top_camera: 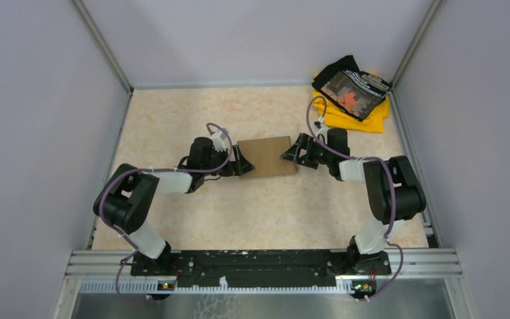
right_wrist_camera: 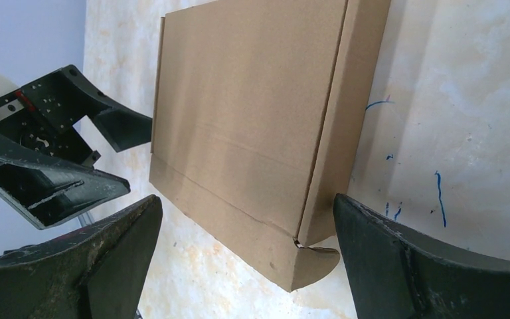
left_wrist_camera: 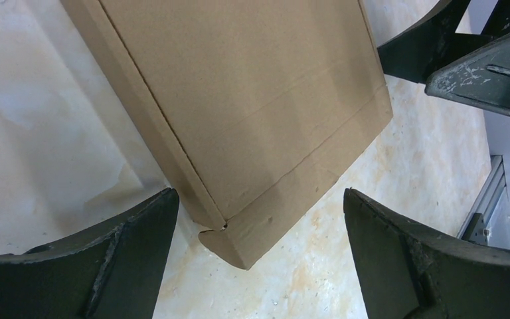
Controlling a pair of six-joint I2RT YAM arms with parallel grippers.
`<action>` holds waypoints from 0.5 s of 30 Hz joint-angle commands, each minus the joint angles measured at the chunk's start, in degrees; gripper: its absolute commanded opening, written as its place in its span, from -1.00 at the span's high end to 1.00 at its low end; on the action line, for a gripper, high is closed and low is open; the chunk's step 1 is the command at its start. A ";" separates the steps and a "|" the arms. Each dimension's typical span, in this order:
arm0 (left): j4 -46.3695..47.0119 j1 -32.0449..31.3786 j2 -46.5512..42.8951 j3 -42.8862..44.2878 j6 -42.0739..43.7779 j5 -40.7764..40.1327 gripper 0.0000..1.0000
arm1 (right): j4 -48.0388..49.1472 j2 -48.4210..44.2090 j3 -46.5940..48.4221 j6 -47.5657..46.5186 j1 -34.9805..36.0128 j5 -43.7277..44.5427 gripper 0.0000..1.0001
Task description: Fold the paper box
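Closed paper box [top_camera: 267, 156] on the table [top_camera: 172, 119]
Wide open and empty, left pincer [top_camera: 241, 162] and right pincer [top_camera: 289, 155] flank it

Your L arm [top_camera: 127, 199]: bulky black joint housings, white tube links betw. them, thin purple cable [top_camera: 166, 171] strung along the outside, white plug nr wrist. Your R arm [top_camera: 398, 193]: same build, i.e. black joints, white links, purple cable [top_camera: 390, 181].

L gripper [top_camera: 242, 161], per R wrist cam: black plate w/ rows of small holes, small red spot, white block behind. Its fingers [left_wrist_camera: 126, 266]: matte black, broad wedges, edges scuffed pale.

R gripper [top_camera: 288, 155], per L wrist cam: black bracket, white flecks, one slot. Its fingers [right_wrist_camera: 425, 266]: same black wedges, scratched.
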 commanded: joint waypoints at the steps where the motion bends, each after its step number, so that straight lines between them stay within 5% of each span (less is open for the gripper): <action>1: 3.08 -0.52 0.77 1.94 -0.28 1.30 -0.98 | 3.36 0.50 2.55 -0.85 0.27 -0.74 -0.97; 15: 2.48 -1.19 0.72 2.40 -0.39 1.68 -0.98 | 4.46 0.91 2.30 -0.37 0.27 -1.63 -0.97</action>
